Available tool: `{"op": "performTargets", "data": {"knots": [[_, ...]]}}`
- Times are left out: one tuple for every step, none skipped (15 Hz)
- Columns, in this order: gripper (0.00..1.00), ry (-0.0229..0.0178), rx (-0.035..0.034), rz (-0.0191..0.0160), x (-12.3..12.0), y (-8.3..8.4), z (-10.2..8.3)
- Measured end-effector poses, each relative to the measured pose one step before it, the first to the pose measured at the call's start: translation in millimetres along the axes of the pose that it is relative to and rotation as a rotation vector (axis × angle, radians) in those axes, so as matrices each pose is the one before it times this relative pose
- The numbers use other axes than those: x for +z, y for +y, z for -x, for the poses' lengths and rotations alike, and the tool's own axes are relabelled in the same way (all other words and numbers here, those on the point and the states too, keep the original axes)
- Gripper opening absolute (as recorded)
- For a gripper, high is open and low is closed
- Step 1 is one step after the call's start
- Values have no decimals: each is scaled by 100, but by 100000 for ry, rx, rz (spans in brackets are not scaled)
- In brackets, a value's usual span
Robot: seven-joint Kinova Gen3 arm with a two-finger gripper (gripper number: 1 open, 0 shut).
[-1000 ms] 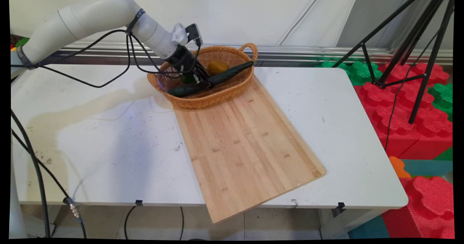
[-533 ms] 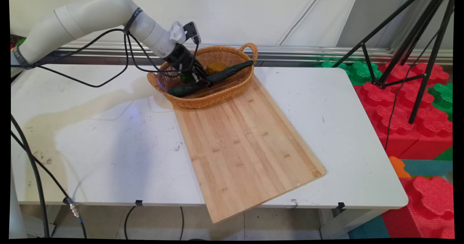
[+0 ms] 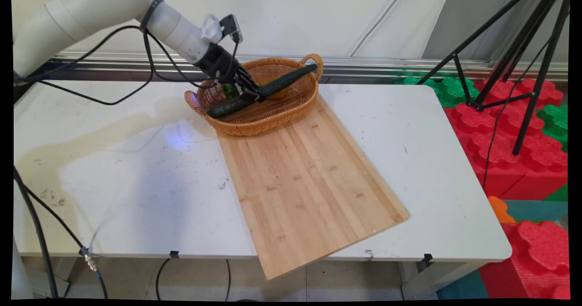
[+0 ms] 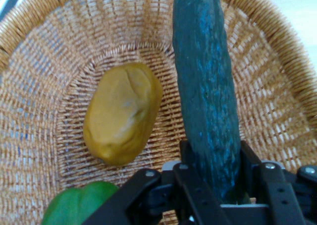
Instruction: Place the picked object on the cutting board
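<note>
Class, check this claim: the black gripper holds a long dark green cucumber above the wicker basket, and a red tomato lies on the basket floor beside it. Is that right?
Not quite. The black gripper does hold the long dark green cucumber above the wicker basket, but the hand view shows a yellow-brown potato on the floor, not a red tomato.

Main view: fixed camera above the table's (image 3: 113,183) near side, facing down and across toward the wall behind; wide, taking in the whole tabletop, the board (image 3: 309,178) and the basket (image 3: 273,117) at the far edge.

Hand view: camera on the hand, looking along the gripper (image 4: 213,185) into the basket (image 4: 39,111); very close, basket weave filling the picture.

Shared: basket interior, with cucumber (image 3: 261,92) (image 4: 205,96), potato (image 4: 124,113) and a green item (image 4: 81,205).
</note>
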Motion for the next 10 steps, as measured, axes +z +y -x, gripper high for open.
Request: {"op": "performTargets", "data": {"knots": [[0, 1203, -358, -195, -728, 57, -121], [0, 952, -294, -235, -496, 28, -141], [0, 1430, -478, -303, -705, 42, -250], [0, 997, -414, -236, -499, 37, -152], [0, 1499, -602, -345, -759, 59, -233], [0, 1482, -522, -201, -888, 130, -264], [0, 1253, -484, -30, -906, 174, -221], [0, 1030, -328, 69, -740, 169, -229], [0, 621, -230, 142, -497, 145, -146], [0, 904, -347, 252, -692, 218, -248]]}}
